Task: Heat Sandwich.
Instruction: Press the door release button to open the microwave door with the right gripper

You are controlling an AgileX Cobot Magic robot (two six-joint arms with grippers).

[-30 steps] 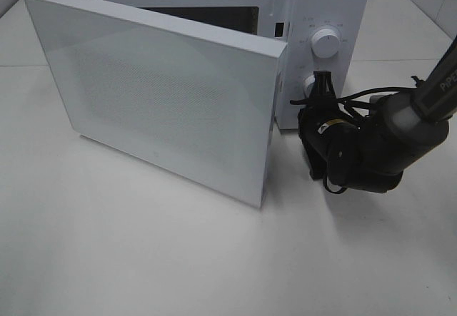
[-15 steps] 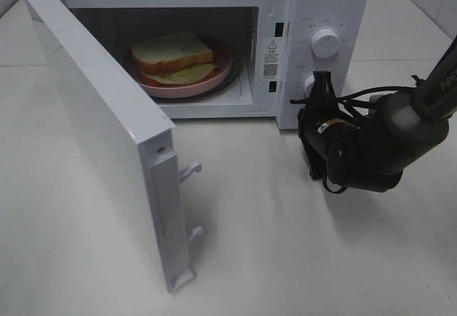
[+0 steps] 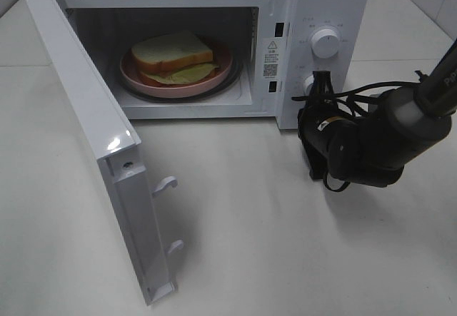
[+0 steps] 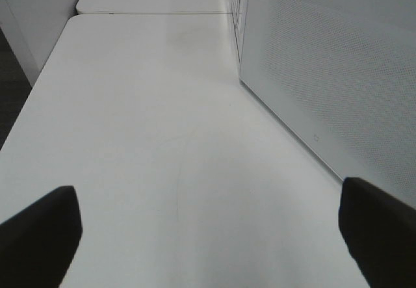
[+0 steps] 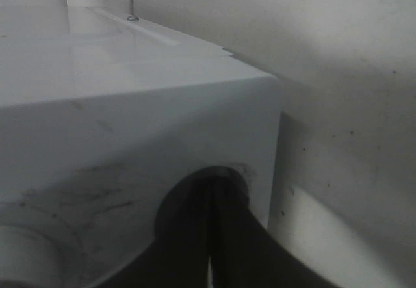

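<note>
White-bread sandwich (image 3: 171, 53), green leaf showing beneath, lay flat on a pink plate (image 3: 218, 79) inside the microwave (image 3: 343, 6). Its long axis ran across the cavity mouth with the tan crust side facing the open front, well apart from the right gripper (image 3: 320, 86), whose jaws were pressed together at the lower dial (image 3: 309, 85). Door (image 3: 100, 123) had swung wider than half a second before; left gripper (image 4: 208, 233), unseen from the high camera, showed in its wrist view with jaws spread wide and the door's perforated face just beyond one fingertip.
</note>
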